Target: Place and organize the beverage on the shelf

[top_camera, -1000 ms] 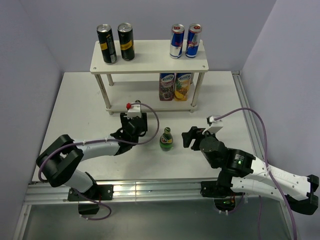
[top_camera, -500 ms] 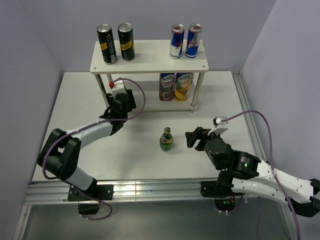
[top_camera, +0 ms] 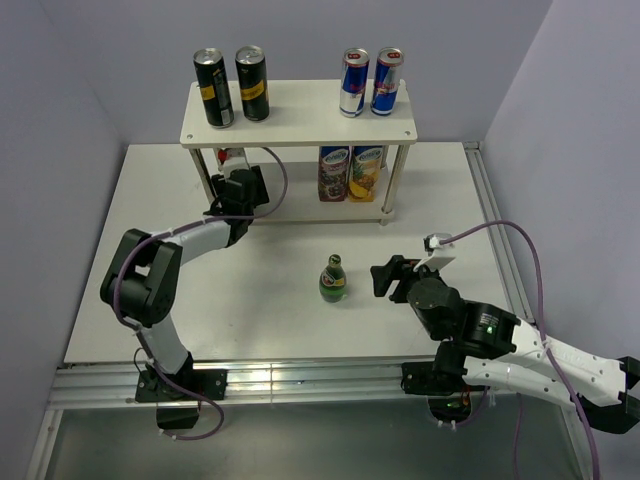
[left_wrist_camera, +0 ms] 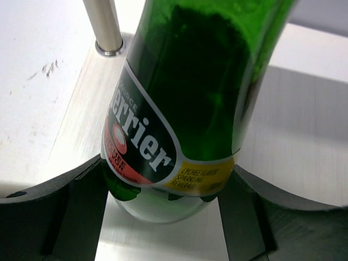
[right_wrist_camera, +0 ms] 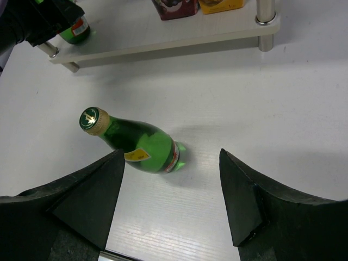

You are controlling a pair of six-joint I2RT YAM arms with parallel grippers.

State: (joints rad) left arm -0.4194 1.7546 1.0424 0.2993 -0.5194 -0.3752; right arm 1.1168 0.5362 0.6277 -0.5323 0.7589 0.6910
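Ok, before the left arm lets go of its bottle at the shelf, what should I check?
1. Grip: left gripper shut on the held green bottle: ok.
2. Base of the held green bottle seated on the lower shelf board: cannot tell.
3. Held green bottle apart from the shelf post: ok, a small gap shows.
4. The second green bottle upright on the table: ok.
5. The right gripper open and apart from the second green bottle: ok.

Bare table (top_camera: 440, 190) around the standing bottle (top_camera: 333, 279) — two cartons (top_camera: 349, 172) on the lower shelf (top_camera: 300, 208), right side.
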